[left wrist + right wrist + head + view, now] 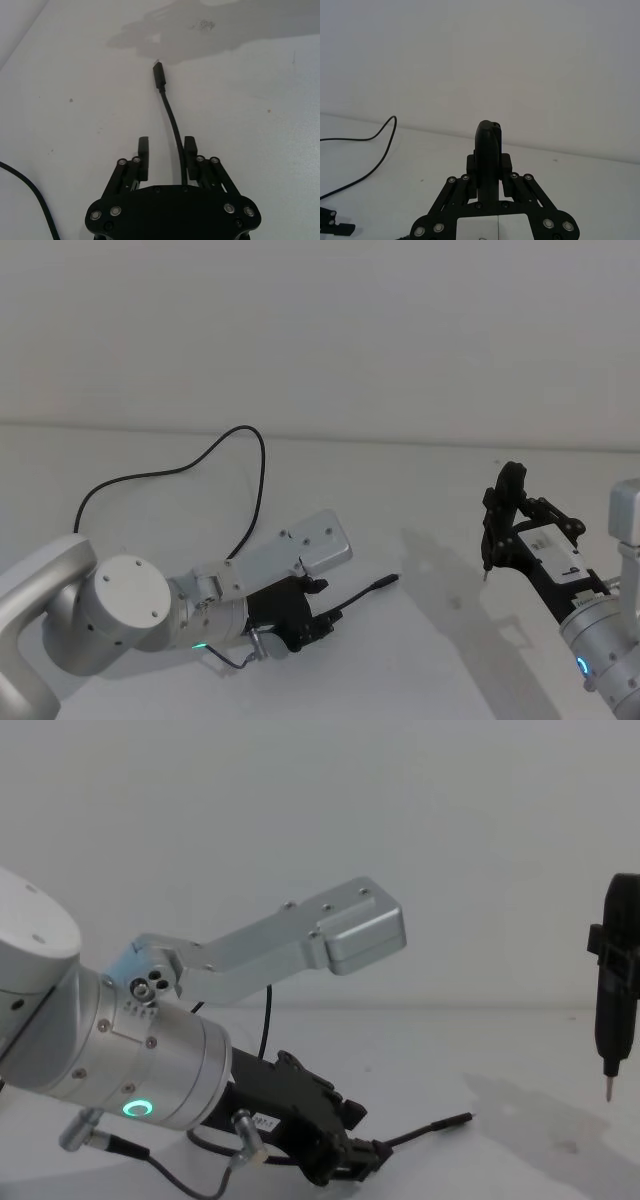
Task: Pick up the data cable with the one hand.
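The data cable [255, 475] is a thin black line looping across the white table, and it ends in a slim black plug [388, 581]. My left gripper [325, 620], the one hand, lies low over the table with its fingers [143, 152] open. In the left wrist view the cable [172, 120] runs between them, close against one pad, and the plug [159, 75] lies beyond the fingertips. From the chest view, the gripper [362, 1160] sits just above the table and the plug [455, 1122] points away from it. My right gripper [489, 162] is held up at the right.
The right gripper [512, 530] is shut on a dark pen-shaped tool [505, 502] with a thin metal tip [607, 1095], held above the table. A silver bracket [330, 935] juts from my left wrist. A faint smudge [200, 30] marks the table beyond the plug.
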Controlling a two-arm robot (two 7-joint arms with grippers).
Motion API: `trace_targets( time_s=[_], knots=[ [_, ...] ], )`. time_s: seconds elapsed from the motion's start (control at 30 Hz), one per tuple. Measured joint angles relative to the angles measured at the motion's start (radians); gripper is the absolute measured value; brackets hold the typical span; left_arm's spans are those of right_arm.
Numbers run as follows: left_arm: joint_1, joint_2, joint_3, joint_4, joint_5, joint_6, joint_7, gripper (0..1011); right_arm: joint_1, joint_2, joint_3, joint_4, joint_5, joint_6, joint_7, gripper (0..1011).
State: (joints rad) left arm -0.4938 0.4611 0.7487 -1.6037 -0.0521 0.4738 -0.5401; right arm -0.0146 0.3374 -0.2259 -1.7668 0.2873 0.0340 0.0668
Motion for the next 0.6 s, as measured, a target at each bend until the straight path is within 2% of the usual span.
trace_targets(
  time_s=[0.03, 0.17, 0.27, 0.37, 0.43, 0.6],
  knots=[
    [0.000, 0.000, 0.000, 0.000, 0.000, 0.000, 0.000, 415, 0.000, 0.000, 0.000, 0.000, 0.000, 0.000, 0.000, 268],
    [0.000, -0.001, 0.001, 0.001, 0.001, 0.001, 0.001, 343, 0.000, 0.000, 0.000, 0.000, 0.000, 0.000, 0.000, 268],
    [0.000, -0.002, 0.001, 0.001, 0.001, 0.001, 0.001, 205, 0.000, 0.000, 0.000, 0.000, 0.000, 0.000, 0.000, 268],
    [0.000, -0.002, 0.001, 0.001, 0.001, 0.001, 0.001, 153, 0.000, 0.000, 0.000, 0.000, 0.000, 0.000, 0.000, 268],
    [0.000, -0.002, 0.001, 0.002, 0.002, 0.001, 0.001, 56, 0.000, 0.000, 0.000, 0.000, 0.000, 0.000, 0.000, 268],
    [0.000, -0.002, 0.001, 0.002, 0.002, 0.002, 0.001, 46, 0.000, 0.000, 0.000, 0.000, 0.000, 0.000, 0.000, 268]
  ],
)
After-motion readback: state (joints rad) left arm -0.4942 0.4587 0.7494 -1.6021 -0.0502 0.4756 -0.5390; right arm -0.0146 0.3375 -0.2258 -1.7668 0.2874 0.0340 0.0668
